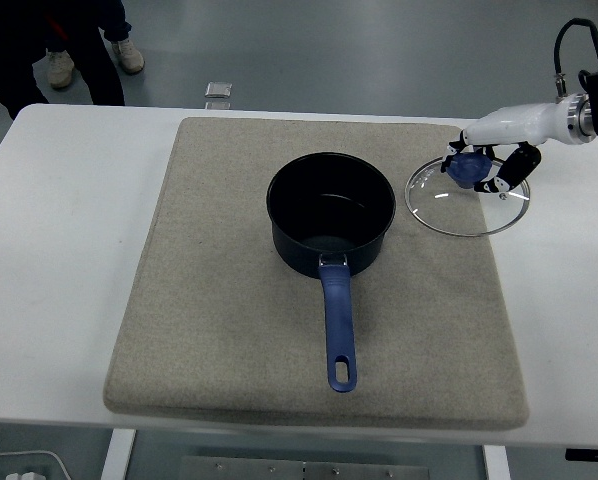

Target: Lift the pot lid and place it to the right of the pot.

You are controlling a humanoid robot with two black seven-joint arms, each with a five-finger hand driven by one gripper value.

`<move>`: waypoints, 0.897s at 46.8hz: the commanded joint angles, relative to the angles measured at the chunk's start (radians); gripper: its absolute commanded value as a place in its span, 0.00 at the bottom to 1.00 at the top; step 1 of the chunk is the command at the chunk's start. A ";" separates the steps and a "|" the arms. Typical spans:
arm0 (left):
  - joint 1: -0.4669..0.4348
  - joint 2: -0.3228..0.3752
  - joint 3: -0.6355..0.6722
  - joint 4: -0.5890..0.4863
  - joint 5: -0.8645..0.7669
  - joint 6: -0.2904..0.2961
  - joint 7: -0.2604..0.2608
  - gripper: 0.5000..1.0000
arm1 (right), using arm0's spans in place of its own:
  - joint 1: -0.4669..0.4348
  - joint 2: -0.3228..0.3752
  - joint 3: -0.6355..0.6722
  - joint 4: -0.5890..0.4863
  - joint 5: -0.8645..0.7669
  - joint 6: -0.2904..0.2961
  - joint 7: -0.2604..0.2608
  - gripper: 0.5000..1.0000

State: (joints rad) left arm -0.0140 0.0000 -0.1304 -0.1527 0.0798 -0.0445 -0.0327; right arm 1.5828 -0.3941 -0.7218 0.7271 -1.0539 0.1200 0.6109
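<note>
While the pot sits open in the middle of the mat, the right hand has its fingers closed on the blue knob of the glass lid, near the far right corner of the desk. The lid is off the pot and hangs just under the hand, to the right of the pot, over the right edge of the mat, so this looks like the putting-down step. Next, I think the hand needs to lower the lid flat and then let go gently so the lid does not clatter or slide.
</note>
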 commanded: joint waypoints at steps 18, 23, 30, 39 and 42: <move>0.000 0.000 0.000 0.001 0.000 0.000 -0.001 1.00 | -0.029 0.012 0.008 -0.002 0.077 -0.029 0.000 0.00; 0.000 0.000 0.000 0.001 0.000 0.000 -0.001 1.00 | -0.047 0.014 0.008 -0.002 0.103 -0.052 0.000 0.00; 0.000 0.000 0.000 0.001 0.000 0.000 0.000 1.00 | -0.058 0.015 0.008 -0.005 0.137 -0.065 0.000 0.00; 0.000 0.000 0.000 0.001 0.000 0.000 0.000 1.00 | -0.063 0.015 0.005 -0.005 0.150 -0.082 0.000 0.00; 0.000 0.000 0.000 0.001 0.000 0.000 -0.001 1.00 | -0.066 0.015 0.007 -0.005 0.153 -0.091 0.000 0.00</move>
State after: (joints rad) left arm -0.0140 0.0000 -0.1304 -0.1519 0.0798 -0.0445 -0.0324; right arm 1.5200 -0.3789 -0.7157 0.7222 -0.9032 0.0375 0.6108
